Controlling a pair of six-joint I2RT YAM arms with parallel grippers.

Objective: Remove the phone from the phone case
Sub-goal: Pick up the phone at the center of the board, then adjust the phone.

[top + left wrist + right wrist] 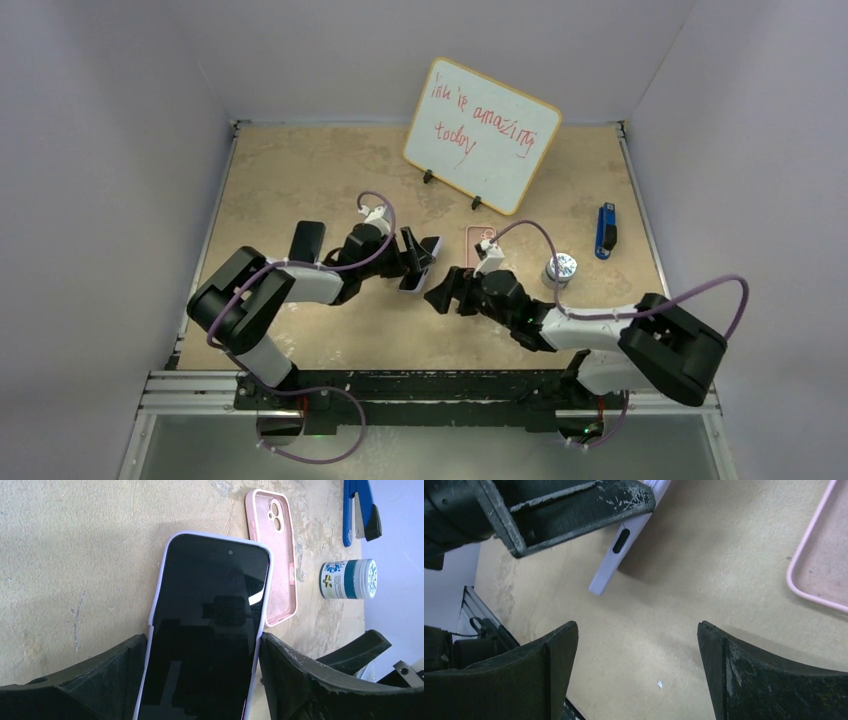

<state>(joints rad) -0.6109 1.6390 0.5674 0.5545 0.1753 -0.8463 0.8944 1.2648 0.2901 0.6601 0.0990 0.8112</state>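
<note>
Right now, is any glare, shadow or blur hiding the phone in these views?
Left wrist: the phone is sharp, with one small glint and dim reflections on its screen. Right wrist: the lilac case has a crisp edge and a soft shadow beneath. Top external: even light, but the phone looks tiny.

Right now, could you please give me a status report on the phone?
Left gripper shut on phone, not yet out of lavender case. Right gripper open, empty, close by. Pink case lies flat beyond, apart; nothing blocking.
</note>
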